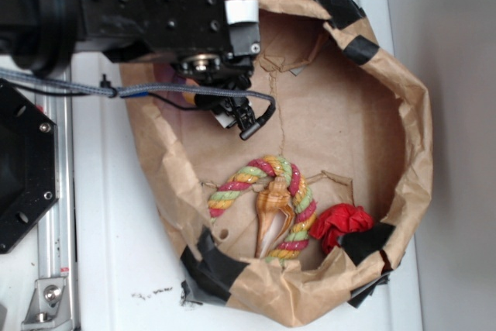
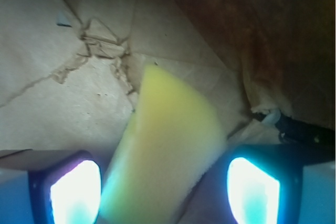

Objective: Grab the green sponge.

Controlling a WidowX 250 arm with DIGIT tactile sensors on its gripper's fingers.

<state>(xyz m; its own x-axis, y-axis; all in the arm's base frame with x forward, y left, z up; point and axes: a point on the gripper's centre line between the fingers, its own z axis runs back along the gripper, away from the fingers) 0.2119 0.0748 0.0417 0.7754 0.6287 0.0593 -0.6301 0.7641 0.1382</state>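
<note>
Sponge: green sponge (image 2: 165,150) reads pale yellow-green in the wrist view; flat foam, plain, one end wider; sits tilted between the two fingers (image 2: 76,192), over the brown paper floor
Grip: gripper (image 2: 165,195) fingers spread either side of the sponge; cannot tell whether the pads touch it, so cannot say pinching or loose
Hidden: sponge not visible in the exterior view, arm body covers that spot; its lower end is cut off by the wrist frame edge; finger pads glare white-blue, detail lost
Gripper, exterior: gripper (image 1: 232,118) hangs at the upper left inside the paper bag (image 1: 403,114); grey cable (image 1: 139,92) crosses it
Around: twisted rope (image 1: 260,172) looped near the bag's lower edge; shell (image 1: 275,215) lying on the loop; red crumpled thing (image 1: 345,222) just beside the rope; black tape (image 1: 213,265) on the rim; all well apart from the gripper
</note>
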